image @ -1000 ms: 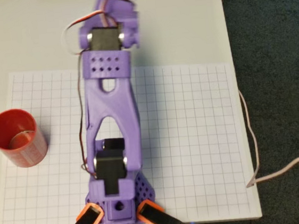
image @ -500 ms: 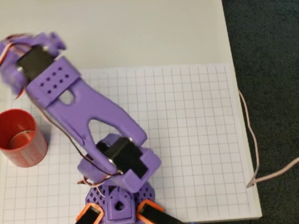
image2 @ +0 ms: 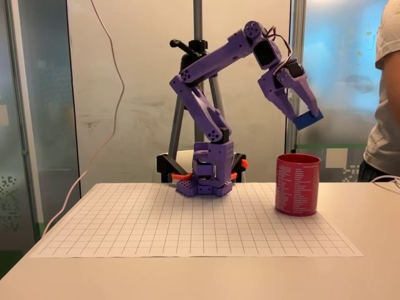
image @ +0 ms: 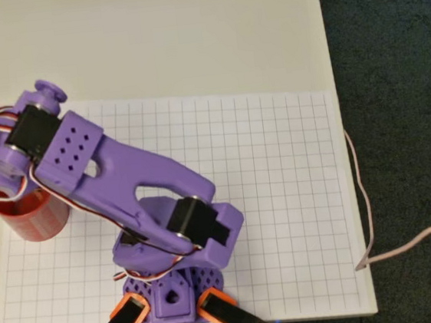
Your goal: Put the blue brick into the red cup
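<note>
In the fixed view my purple gripper hangs high above the red cup and is shut on the blue brick, which sticks out at the fingertips, well clear of the cup's rim. The cup stands upright on the grid mat at the right. In the overhead view the arm's wrist covers only the back part of the red cup at the mat's left edge; a bit of the blue brick shows beside the gripper there.
The arm's base sits at the front edge of the white grid mat. A cable trails along the table's right edge. A person stands at the right of the fixed view. A tripod rises behind the arm.
The arm has swung from the middle of the mat to the left in the overhead view and now hangs over the red cup, covering only its back part.
</note>
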You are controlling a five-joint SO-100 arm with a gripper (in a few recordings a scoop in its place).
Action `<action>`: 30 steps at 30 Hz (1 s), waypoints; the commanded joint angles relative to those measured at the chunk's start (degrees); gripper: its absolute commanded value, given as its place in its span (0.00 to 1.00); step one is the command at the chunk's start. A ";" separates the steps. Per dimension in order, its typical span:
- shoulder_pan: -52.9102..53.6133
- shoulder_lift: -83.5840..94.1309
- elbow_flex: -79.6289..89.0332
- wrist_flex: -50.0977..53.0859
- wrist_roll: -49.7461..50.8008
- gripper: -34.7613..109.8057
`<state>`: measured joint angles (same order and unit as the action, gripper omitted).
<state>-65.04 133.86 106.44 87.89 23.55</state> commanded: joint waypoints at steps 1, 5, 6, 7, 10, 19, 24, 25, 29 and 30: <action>2.02 3.69 3.43 -1.32 -0.88 0.24; 3.43 4.22 7.47 -1.23 -1.05 0.24; 3.25 4.57 8.35 -1.14 -0.70 0.24; 3.08 4.75 9.05 -0.97 -0.35 0.24; 1.85 5.45 9.76 0.00 1.32 0.24; -0.88 5.10 8.96 1.32 4.83 0.24; -0.53 4.13 8.70 -0.44 5.71 0.24; -0.35 3.78 8.70 -0.88 5.71 0.24; 0.35 3.25 9.05 -2.11 5.71 0.24; 0.44 3.16 9.14 -2.20 5.71 0.24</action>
<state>-64.69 136.93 116.72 86.13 28.74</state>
